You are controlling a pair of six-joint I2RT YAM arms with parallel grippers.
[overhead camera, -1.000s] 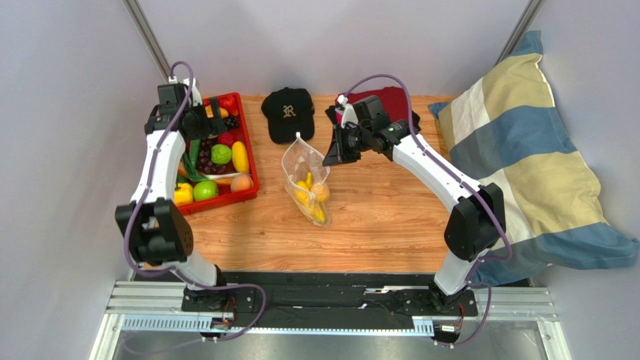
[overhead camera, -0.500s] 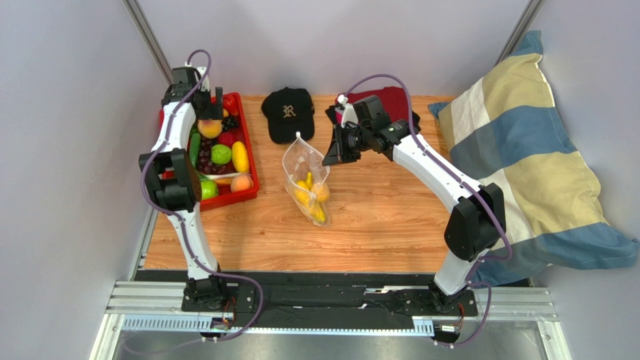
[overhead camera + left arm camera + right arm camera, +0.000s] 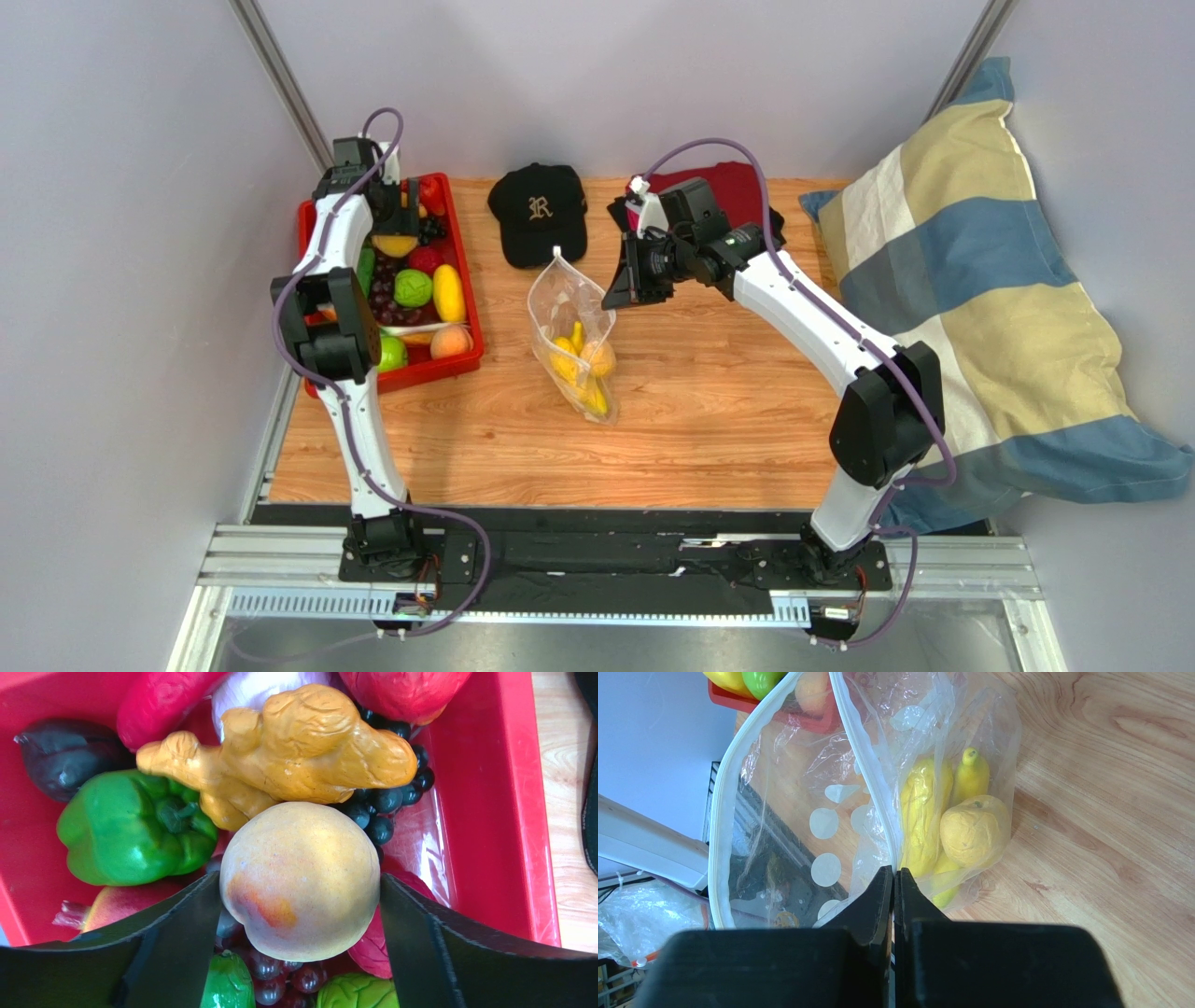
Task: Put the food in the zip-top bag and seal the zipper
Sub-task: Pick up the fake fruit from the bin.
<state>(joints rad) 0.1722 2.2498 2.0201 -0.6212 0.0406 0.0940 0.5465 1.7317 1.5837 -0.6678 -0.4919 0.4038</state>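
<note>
My left gripper [image 3: 397,231] is over the back of the red tray [image 3: 473,325]. In the left wrist view its fingers [image 3: 186,931] press both sides of a round peach-coloured fruit [image 3: 300,871], which sits on top of the other food. The clear dotted zip-top bag [image 3: 568,315] lies mid-table holding a yellow banana [image 3: 920,819] and a yellow round fruit [image 3: 973,829]. My right gripper [image 3: 617,297] is shut on the bag's rim [image 3: 895,875] and holds its mouth open. The white zipper strip [image 3: 727,798] curves round the opening.
The tray also holds ginger [image 3: 302,738], a green pepper [image 3: 130,829], dark grapes, a green cabbage, a cucumber and red pieces. A black cap [image 3: 537,210] and a dark red cloth [image 3: 723,182] lie at the back. A striped pillow [image 3: 982,280] fills the right side.
My left arm has stretched out and reached farther over the back of the tray, and its fingers now sit around the peach fruit. The right arm and the bag have not moved.
</note>
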